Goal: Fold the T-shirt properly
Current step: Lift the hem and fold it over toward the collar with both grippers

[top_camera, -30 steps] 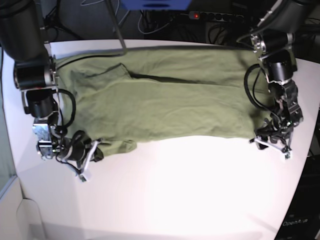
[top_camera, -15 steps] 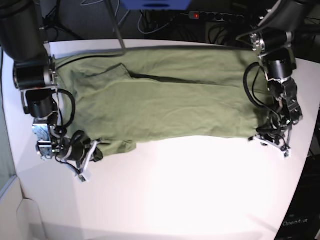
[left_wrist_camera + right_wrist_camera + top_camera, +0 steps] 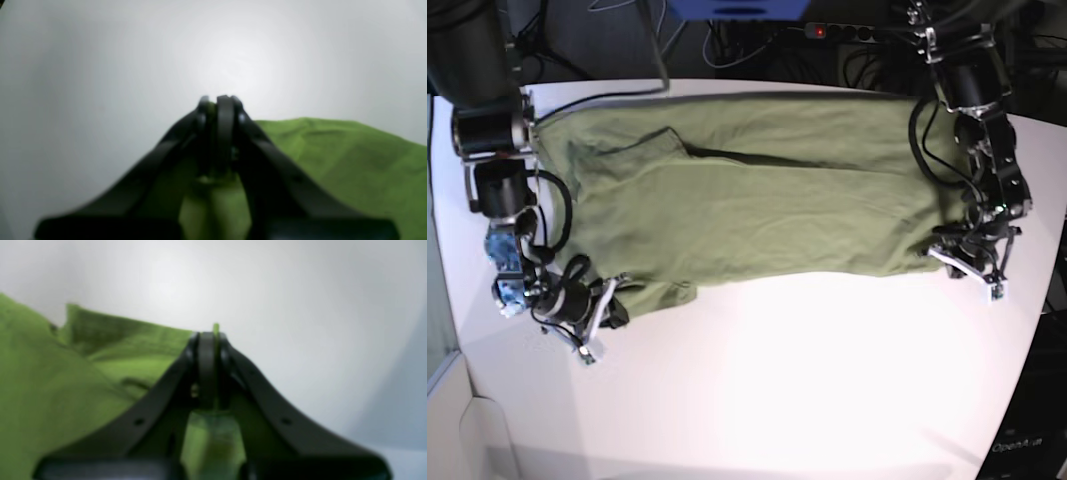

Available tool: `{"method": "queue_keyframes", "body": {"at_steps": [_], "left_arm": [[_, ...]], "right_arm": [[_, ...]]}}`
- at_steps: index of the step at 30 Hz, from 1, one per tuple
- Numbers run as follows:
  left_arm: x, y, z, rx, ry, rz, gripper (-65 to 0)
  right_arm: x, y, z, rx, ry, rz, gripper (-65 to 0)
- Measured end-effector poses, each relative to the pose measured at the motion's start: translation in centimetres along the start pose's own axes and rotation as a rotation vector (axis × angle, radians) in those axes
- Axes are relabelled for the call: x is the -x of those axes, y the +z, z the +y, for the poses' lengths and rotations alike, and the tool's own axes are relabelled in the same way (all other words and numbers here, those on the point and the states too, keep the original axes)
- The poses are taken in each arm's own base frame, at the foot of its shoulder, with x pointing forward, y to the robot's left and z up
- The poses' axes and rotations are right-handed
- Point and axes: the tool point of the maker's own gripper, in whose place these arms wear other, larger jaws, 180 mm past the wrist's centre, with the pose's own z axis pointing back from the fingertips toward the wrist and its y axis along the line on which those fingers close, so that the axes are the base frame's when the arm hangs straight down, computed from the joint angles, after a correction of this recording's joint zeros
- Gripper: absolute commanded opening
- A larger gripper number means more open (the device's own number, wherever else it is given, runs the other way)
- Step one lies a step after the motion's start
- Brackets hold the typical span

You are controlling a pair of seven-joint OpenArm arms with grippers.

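The T-shirt lies between the two grippers, spread beyond their tips. The left gripper is closed on cloth at its near edge; the right gripper pinches the edge at the opposite side, fabric between its fingertips.

Base view: T-shirt on table.
Shirt across frame's upper middle; bare tabletop lower centre.

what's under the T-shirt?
White table shows past the near edge of the T-shirt, so the shirt seems to lie on it. The cloth hides whatever is directly beneath; can't tell if anything else is there.
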Motion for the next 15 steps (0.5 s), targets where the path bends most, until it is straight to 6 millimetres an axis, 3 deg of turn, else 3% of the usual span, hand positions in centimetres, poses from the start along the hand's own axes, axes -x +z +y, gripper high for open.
{"method": "queue_keyframes", "body": {"at_steps": [15], "left_arm": [[0.8,4.5,-0.5,-0.008,-0.078,-0.059,-61.8]], "right_arm": [[1.1,9.9,1.1,0.179,0.154,-0.027,-64.3]]}}
